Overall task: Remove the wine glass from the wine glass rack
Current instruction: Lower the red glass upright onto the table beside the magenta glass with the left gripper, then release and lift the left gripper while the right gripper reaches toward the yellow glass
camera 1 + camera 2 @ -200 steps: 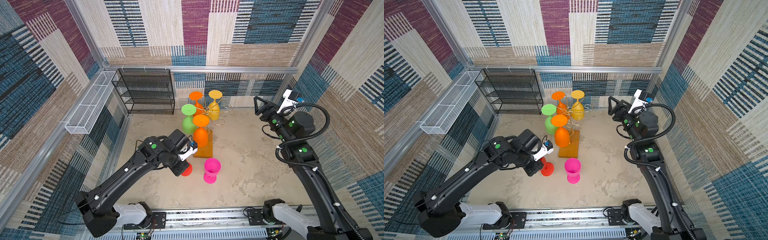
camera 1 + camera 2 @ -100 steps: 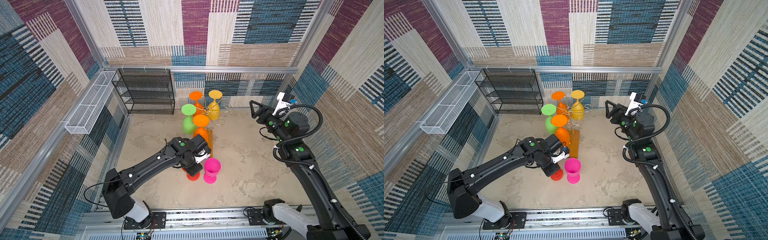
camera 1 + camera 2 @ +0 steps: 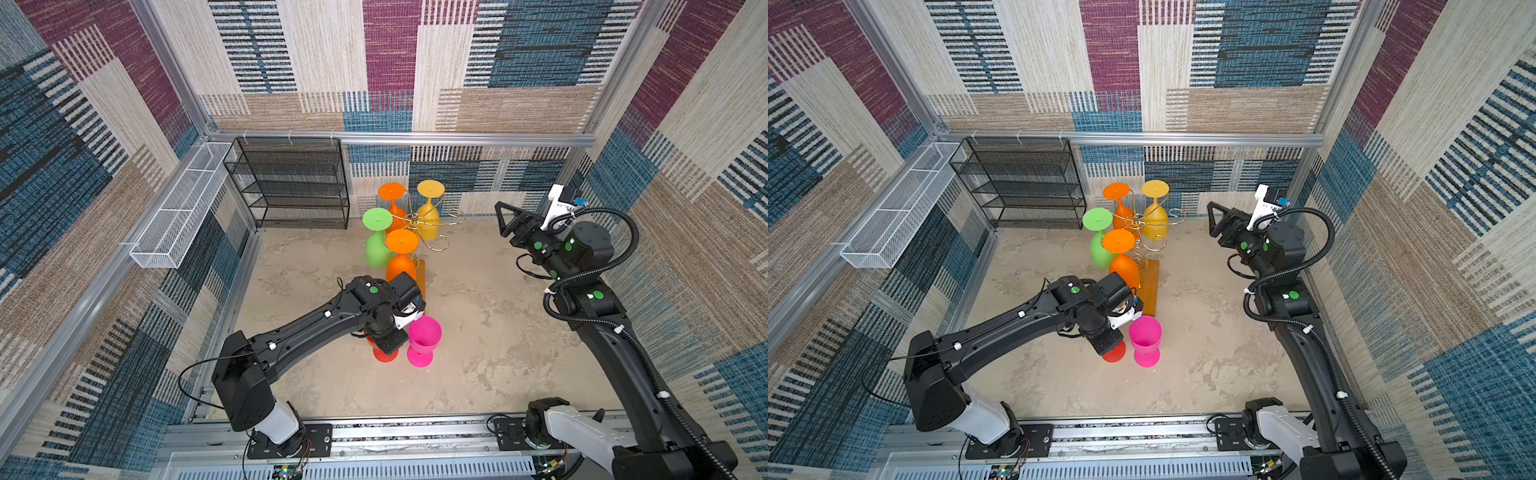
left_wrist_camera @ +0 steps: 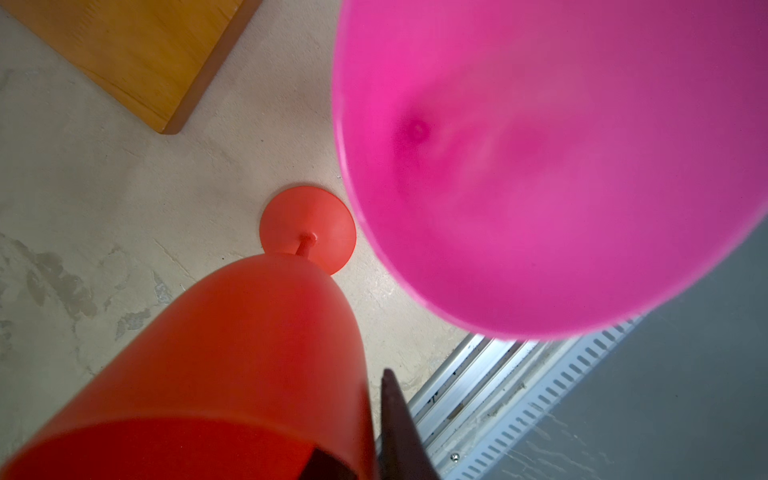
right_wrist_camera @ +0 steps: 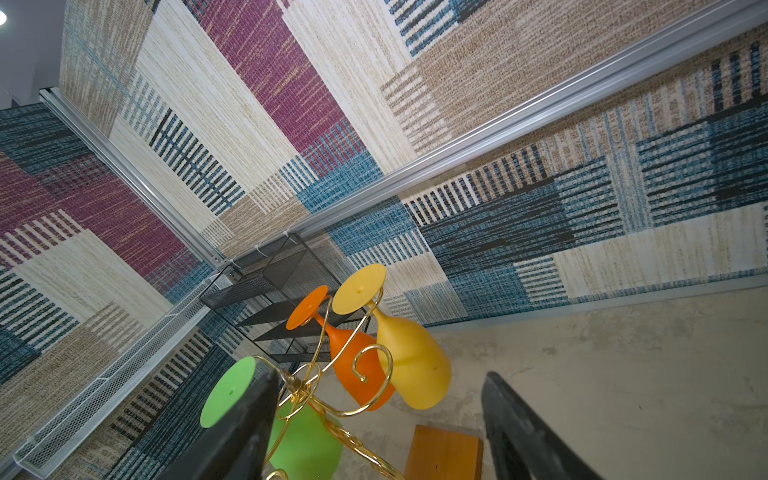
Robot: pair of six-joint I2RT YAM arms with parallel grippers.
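Observation:
The gold wire wine glass rack (image 3: pixel 419 224) stands on its wooden base (image 3: pixel 421 276) at the back middle. Several glasses hang upside down on it: green (image 3: pixel 377 218), yellow (image 3: pixel 431 188) and two orange ones. A red wine glass (image 4: pixel 249 353) stands upright on the floor beside a pink glass (image 3: pixel 424 332). My left gripper (image 3: pixel 390 341) points down over the red glass, one finger inside the rim and one outside. A thin gap shows at the outer finger. My right gripper (image 3: pixel 500 220) hangs open in the air right of the rack, facing it.
A black mesh shelf (image 3: pixel 291 183) stands against the back wall left of the rack. A long white wire basket (image 3: pixel 178 208) hangs on the left wall. The metal rail (image 3: pixel 374 432) with both arm bases runs along the front edge.
My left arm carried the red glass right and set it on the floor next to the pink glass; its jaws have parted slightly. My right gripper drifted a little towards the rack.

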